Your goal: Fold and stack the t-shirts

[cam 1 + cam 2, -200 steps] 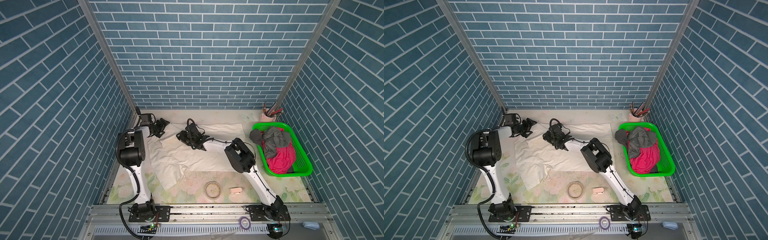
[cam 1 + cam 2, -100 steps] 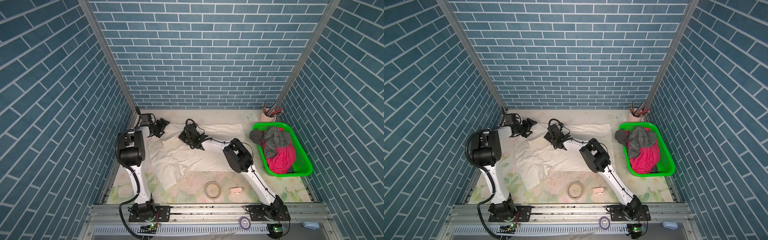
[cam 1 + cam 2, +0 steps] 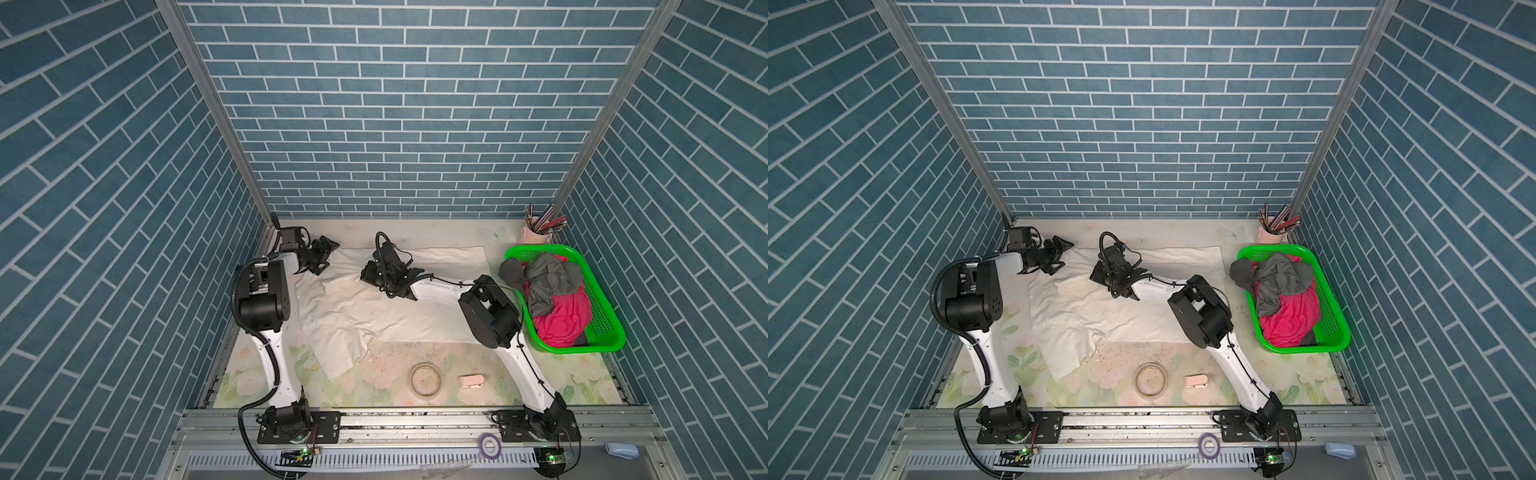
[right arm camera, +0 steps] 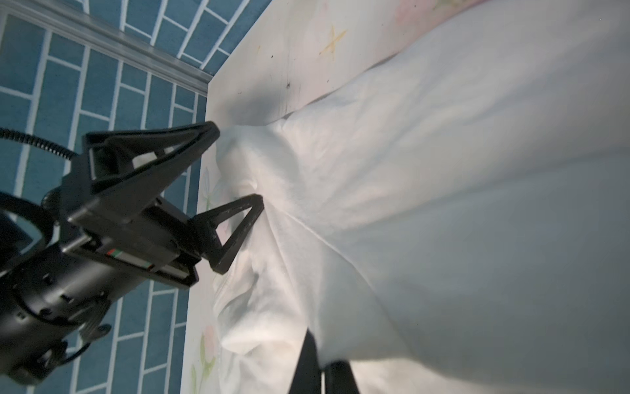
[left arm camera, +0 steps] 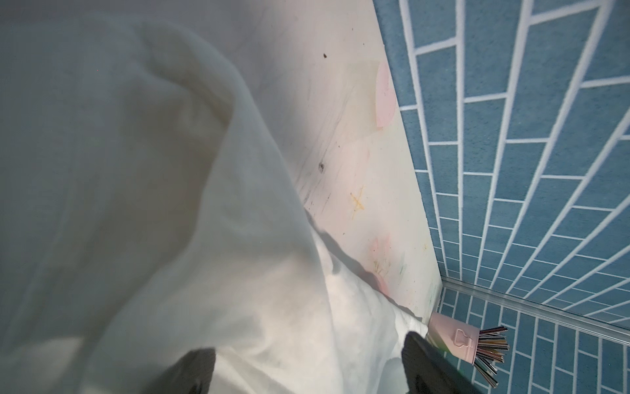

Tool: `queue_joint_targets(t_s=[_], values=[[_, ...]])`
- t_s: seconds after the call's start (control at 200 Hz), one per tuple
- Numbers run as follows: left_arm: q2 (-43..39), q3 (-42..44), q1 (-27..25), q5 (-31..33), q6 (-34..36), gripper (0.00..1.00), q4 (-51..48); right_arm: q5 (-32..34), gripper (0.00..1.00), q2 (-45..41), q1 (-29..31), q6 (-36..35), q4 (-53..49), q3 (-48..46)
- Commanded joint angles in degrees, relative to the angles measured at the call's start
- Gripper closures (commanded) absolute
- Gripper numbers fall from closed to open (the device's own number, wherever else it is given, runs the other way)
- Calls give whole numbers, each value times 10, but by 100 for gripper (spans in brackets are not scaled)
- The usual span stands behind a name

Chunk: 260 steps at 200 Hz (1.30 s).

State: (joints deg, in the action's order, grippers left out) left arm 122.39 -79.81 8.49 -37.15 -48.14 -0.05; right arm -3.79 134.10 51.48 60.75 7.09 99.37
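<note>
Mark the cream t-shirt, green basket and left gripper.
cream t-shirt (image 3: pixel 395 316): a top view, middle of the spread cloth.
green basket (image 3: pixel 582 348): a top view, near rim.
left gripper (image 4: pixel 236 163): right wrist view, between its fingertips.

Overhead stereo pair, wrist cameras near t-shirt

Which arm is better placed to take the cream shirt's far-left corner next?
Left, probably. The left gripper is open, jaws either side of that bunched corner, as the right wrist view shows. The right gripper is shut on the shirt nearer the middle, tenting it.
</note>
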Motion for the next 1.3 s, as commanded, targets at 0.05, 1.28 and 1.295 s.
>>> queue_joint_targets(t_s=[0.05,1.28,1.295], values=[[25,3,8,43,18,12,-19,4,98,-72,2,-36,-3,-81],[92,-94,14,61,33,12,-67,-71,39,31,-6,-94,-60,21],[93,-94,14,61,33,12,-67,-70,40,32,-7,-92,-59,23]])
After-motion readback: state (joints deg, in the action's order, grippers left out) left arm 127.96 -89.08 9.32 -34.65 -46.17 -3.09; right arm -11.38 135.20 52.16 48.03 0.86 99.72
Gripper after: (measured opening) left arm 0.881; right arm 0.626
